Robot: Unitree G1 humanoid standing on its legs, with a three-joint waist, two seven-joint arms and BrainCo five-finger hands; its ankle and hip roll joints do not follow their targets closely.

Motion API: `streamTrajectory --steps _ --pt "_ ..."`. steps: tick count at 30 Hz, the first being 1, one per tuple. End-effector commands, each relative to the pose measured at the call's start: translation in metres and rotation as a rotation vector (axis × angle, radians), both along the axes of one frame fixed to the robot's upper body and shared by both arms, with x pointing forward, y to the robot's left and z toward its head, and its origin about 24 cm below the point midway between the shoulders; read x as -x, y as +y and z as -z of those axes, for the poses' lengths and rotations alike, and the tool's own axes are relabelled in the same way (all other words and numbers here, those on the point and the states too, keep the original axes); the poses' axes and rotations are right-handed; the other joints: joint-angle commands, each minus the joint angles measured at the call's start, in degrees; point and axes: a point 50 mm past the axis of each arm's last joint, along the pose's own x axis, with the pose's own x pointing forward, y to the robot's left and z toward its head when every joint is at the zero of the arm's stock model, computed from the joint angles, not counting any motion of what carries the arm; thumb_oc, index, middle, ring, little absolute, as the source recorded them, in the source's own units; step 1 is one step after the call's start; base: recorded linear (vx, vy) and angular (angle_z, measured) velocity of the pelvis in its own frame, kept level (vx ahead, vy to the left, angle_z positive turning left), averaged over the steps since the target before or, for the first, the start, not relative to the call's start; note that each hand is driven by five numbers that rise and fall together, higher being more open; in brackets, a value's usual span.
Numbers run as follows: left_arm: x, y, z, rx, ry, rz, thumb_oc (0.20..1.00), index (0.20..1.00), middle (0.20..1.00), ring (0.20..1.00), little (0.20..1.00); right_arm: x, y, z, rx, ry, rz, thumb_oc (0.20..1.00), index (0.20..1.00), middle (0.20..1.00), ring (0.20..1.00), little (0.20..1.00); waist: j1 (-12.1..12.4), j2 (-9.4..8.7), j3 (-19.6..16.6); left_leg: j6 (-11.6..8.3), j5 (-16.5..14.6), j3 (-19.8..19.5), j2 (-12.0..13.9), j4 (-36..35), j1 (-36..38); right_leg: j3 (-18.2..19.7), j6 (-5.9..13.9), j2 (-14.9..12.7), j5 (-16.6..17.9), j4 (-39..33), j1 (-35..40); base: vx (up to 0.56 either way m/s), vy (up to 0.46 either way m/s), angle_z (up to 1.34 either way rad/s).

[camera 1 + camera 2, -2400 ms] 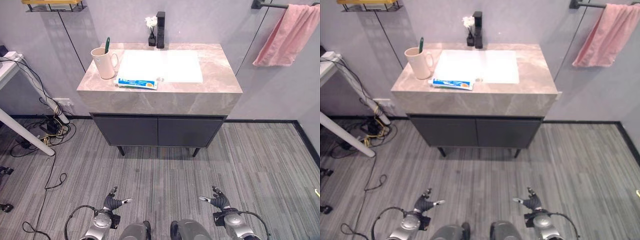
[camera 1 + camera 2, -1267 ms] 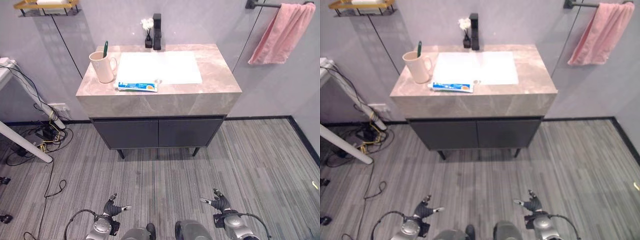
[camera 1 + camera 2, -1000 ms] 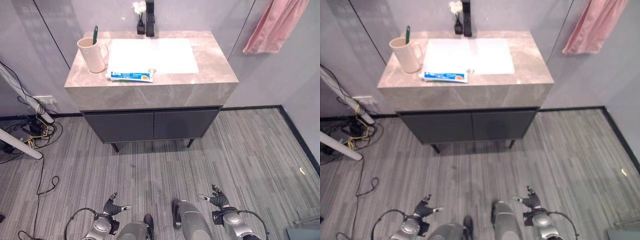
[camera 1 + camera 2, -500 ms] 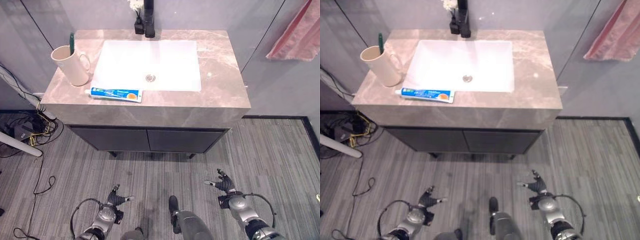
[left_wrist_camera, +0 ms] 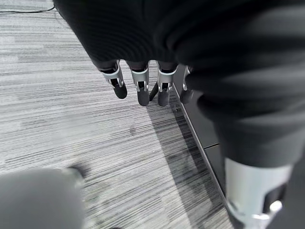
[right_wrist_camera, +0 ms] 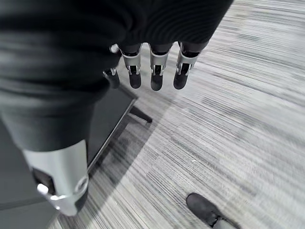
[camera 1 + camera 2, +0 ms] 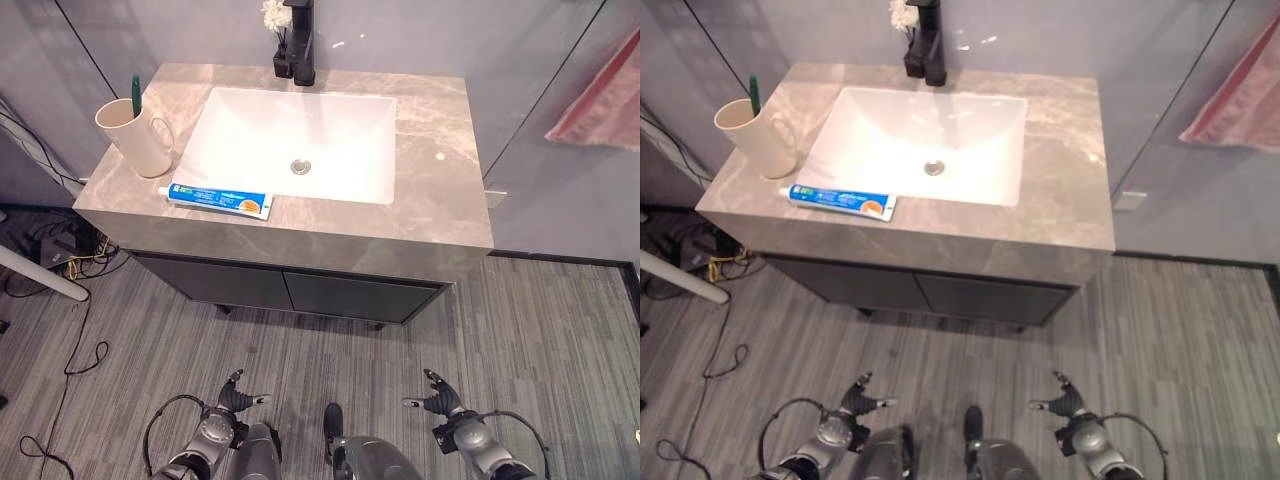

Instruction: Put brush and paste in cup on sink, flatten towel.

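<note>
Stood closer to the sink (image 7: 290, 140) than a moment before, with the view shifted and the vanity larger in it; nothing on the surface (image 7: 440, 190) moved. Brush (image 7: 135, 88) already upright in the cup (image 7: 130, 135) at the left corner; paste (image 7: 218, 198) flat on the front edge, just beside the cup, not yet in. Towel (image 7: 598, 105) bunched on the wall at far right. Left hand (image 7: 232, 397) and right hand (image 7: 440, 397) hung low over the floor, fingers (image 5: 143, 88) straight and relaxed, holding nothing. Likely next: reach for the paste.
</note>
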Motion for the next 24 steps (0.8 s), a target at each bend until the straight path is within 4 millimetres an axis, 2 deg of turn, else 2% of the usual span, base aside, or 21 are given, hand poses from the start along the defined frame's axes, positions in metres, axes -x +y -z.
streamTrajectory --steps 1,3,4,5,6,7,9,10,12,13,14,15,18,20,21,22,23,24 --pt "-0.011 0.012 -0.010 -0.063 -0.062 0.001 1.000 1.000 1.000 1.000 1.000 0.001 -0.007 -0.004 0.045 -0.032 -0.036 1.000 1.000 1.000 1.000 1.000 0.1 1.81 -1.1 1.58 8.0 -2.8 3.1 1.1 -0.2 2.8 8.15 -6.7 -1.8 4.6 -2.2 0.20 0.220 -0.71" --pt "-0.012 0.013 -0.010 -0.076 -0.057 0.015 1.000 1.000 1.000 1.000 1.000 0.006 -0.007 -0.001 0.052 -0.009 -0.040 1.000 1.000 1.000 1.000 1.000 -0.3 2.37 -1.6 1.01 9.3 0.1 4.5 0.7 0.2 2.7 8.54 -7.5 -2.8 5.1 -1.3 0.19 0.263 -0.55" --pt "-0.008 0.012 -0.008 -0.075 -0.047 0.026 1.000 1.000 1.000 1.000 1.000 0.008 -0.008 0.000 0.052 -0.002 -0.045 1.000 1.000 1.000 1.000 1.000 -0.3 2.44 -2.2 1.30 7.9 0.0 4.1 1.4 1.1 3.5 9.02 -7.8 -3.3 5.5 -0.9 0.18 0.298 -0.16" --pt "-0.008 0.012 -0.008 -0.084 -0.046 0.032 1.000 1.000 1.000 1.000 1.000 0.008 -0.008 0.001 0.053 0.002 -0.038 1.000 1.000 1.000 1.000 1.000 -0.3 2.27 -2.6 1.48 6.9 -0.7 3.3 3.2 0.8 3.9 9.32 -8.6 -3.1 5.5 -0.4 0.23 0.447 -0.08" --pt "-0.012 0.010 -0.009 -0.101 -0.051 0.069 1.000 1.000 1.000 1.000 1.000 0.008 -0.008 0.002 0.052 0.011 -0.028 1.000 1.000 1.000 1.000 1.000 -0.6 1.80 -2.7 2.29 4.3 -1.3 1.1 7.1 -1.0 5.2 10.23 -10.9 -2.8 5.9 0.5 0.17 0.351 -0.09" --pt "-0.012 0.010 -0.009 -0.101 -0.051 0.069 1.000 1.000 1.000 1.000 1.000 0.008 -0.008 0.002 0.052 0.011 -0.028 1.000 1.000 1.000 1.000 1.000 -0.6 1.75 -2.7 2.33 4.2 -1.3 1.0 7.3 -1.1 5.2 10.27 -11.0 -2.8 5.8 0.6 0.18 0.382 -0.13" --pt "-0.011 0.010 -0.009 -0.110 -0.048 0.092 1.000 1.000 1.000 1.000 1.000 0.015 -0.009 0.007 0.056 0.039 -0.014 1.000 1.000 1.000 1.000 1.000 -0.5 1.17 -2.8 3.09 1.2 -0.5 -1.2 12.2 -1.8 6.0 11.09 -13.2 -2.8 5.9 1.7 0.18 0.368 -0.15" --pt "-0.010 0.013 -0.010 -0.122 -0.050 0.105 1.000 1.000 1.000 1.000 1.000 0.015 -0.006 0.007 0.046 0.043 -0.012 1.000 1.000 1.000 1.000 1.000 -0.2 0.78 -2.9 4.28 -1.3 0.2 -2.9 14.9 -2.2 7.2 11.65 -15.0 -2.5 6.9 2.0 0.17 0.367 -0.23" --pt "-0.010 0.015 -0.011 -0.127 -0.052 0.112 1.000 1.000 1.000 1.000 1.000 0.016 -0.005 0.009 0.045 0.048 -0.009 1.000 1.000 1.000 1.000 1.000 0.0 0.66 -2.9 4.80 -2.1 0.5 -3.3 15.5 -2.2 7.4 12.00 -15.6 -2.0 7.7 1.5 0.10 0.273 -0.18" --pt "-0.010 0.017 -0.011 -0.134 -0.053 0.117 1.000 1.000 1.000 1.000 1.000 0.015 -0.002 0.009 0.039 0.046 -0.020 1.000 1.000 1.000 1.000 1.000 0.1 0.44 -2.9 5.40 -2.8 0.9 -3.9 15.9 -2.1 7.5 12.35 -16.4 -0.8 8.3 1.1 0.12 0.408 -0.12" --pt "-0.008 0.020 -0.011 -0.151 -0.045 0.128 1.000 1.000 1.000 1.000 1.000 0.015 0.003 0.009 0.026 0.040 -0.038 1.000 1.000 1.000 1.000 1.000 0.1 0.22 -2.8 6.58 -3.9 1.9 -5.5 15.8 -1.3 7.4 12.89 -18.3 3.5 9.6 0.4 0.09 0.317 -0.16" --pt "-0.008 0.020 -0.011 -0.151 -0.045 0.128 1.000 1.000 1.000 1.000 1.000 0.015 0.003 0.009 0.026 0.040 -0.038 1.000 1.000 1.000 1.000 1.000 0.1 0.20 -2.8 6.60 -3.9 1.9 -5.6 15.8 -1.3 7.5 12.92 -18.3 3.5 9.6 0.3 0.08 0.300 -0.14" --pt "-0.005 0.022 -0.010 -0.158 -0.040 0.148 1.000 1.000 1.000 1.000 1.000 0.008 0.012 0.003 -0.001 -0.005 -0.072 1.000 1.000 1.000 1.000 1.000 -0.1 0.43 -2.3 8.14 -4.2 2.3 -7.2 14.1 0.8 7.5 12.52 -19.4 8.3 14.0 -2.0 0.06 0.256 -0.09" --pt "-0.006 0.020 -0.011 -0.169 -0.043 0.187 1.000 1.000 1.000 1.000 1.000 0.002 0.016 -0.002 -0.013 -0.038 -0.083 1.000 1.000 1.000 1.000 1.000 -0.3 1.13 -1.7 8.98 -3.9 2.6 -7.5 12.6 1.6 6.0 11.87 -18.4 8.0 17.8 -3.4 0.04 0.278 -0.05" --pt "-0.005 0.016 -0.010 -0.179 -0.036 0.229 1.000 1.000 1.000 1.000 1.000 0.000 0.017 -0.003 -0.023 -0.053 -0.082 1.000 1.000 1.000 1.000 1.000 -0.7 1.39 -1.4 9.17 -4.2 2.3 -8.2 11.9 2.4 6.6 11.72 -16.3 6.2 19.1 -3.2 0.10 0.336 -0.07" --pt "-0.003 0.015 -0.009 -0.187 -0.026 0.270 1.000 1.000 1.000 1.000 1.000 -0.001 0.019 -0.005 -0.045 -0.071 -0.081 1.000 1.000 1.000 1.000 1.000 -1.1 1.81 -1.7 9.60 -3.9 2.0 -9.1 10.4 3.5 8.2 10.77 -10.3 0.5 19.0 -5.2 0.13 0.293 -0.06" --pt "0.001 0.014 -0.006 -0.190 -0.009 0.282 1.000 1.000 1.000 1.000 1.000 -0.004 0.022 -0.007 -0.040 -0.083 -0.098 1.000 1.000 1.000 1.000 1.000 -0.2 1.32 -1.6 9.41 -4.8 3.5 -9.1 10.5 4.3 3.2 10.44 -12.3 -0.4 14.6 -5.6 0.11 0.203 0.01" --pt "0.001 0.014 -0.006 -0.190 -0.009 0.282 1.000 1.000 1.000 1.000 1.000 -0.004 0.022 -0.007 -0.040 -0.083 -0.098 1.000 1.000 1.000 1.000 1.000 -0.3 1.37 -1.6 9.39 -4.8 3.4 -9.1 10.5 4.4 3.1 10.43 -12.3 -0.4 14.4 -5.4 0.10 0.022 -0.20"
